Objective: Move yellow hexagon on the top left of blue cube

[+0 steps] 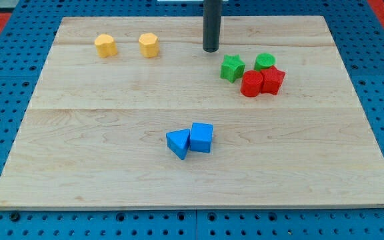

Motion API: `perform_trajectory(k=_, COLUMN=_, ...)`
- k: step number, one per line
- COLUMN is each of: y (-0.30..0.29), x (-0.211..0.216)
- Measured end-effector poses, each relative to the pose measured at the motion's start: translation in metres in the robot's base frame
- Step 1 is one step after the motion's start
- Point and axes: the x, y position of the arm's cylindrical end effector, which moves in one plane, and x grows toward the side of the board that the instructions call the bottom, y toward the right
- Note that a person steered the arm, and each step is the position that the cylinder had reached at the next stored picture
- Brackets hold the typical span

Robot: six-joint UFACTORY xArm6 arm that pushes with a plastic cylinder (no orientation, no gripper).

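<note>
1. My tip (pixel 211 50) rests on the wooden table (pixel 112 167) near the middle of its top edge. It is a plain dark rod with no hand on it, so there is nothing to open, close or grip; it touches no block.
2. The yellow hexagon (pixel 149 45) lies toward the table's top left corner, to the left of my tip and apart from it. A second yellow block (pixel 105 45), its shape hard to tell, sits further left, closer to that corner.
3. The blue cube (pixel 202 137) lies below the table's middle, nearer the bottom edge. A blue wedge-like block (pixel 178 143) touches its left side.
4. Toward the top right corner, four blocks cluster: a green star (pixel 232 68), a green cylinder (pixel 265 61), a red cylinder (pixel 251 84) and a red block (pixel 273 79) pressed against it. The green star is nearest my tip, just below and right of it.
5. The yellow hexagon is well apart from the blue cube, up and to its left.
</note>
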Motion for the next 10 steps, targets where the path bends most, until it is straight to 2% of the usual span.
perform_trajectory(k=1, y=-0.002, x=0.0)
perform_trajectory(k=2, y=-0.032, x=0.0)
perform_trajectory(k=5, y=-0.175, x=-0.011)
perform_trajectory(k=6, y=-0.158, x=-0.031)
perform_trajectory(k=7, y=-0.202, x=-0.041)
perform_trajectory(k=8, y=-0.235, x=-0.025)
perform_trajectory(k=9, y=-0.203, x=0.003)
perform_trajectory(k=10, y=-0.162, x=-0.001)
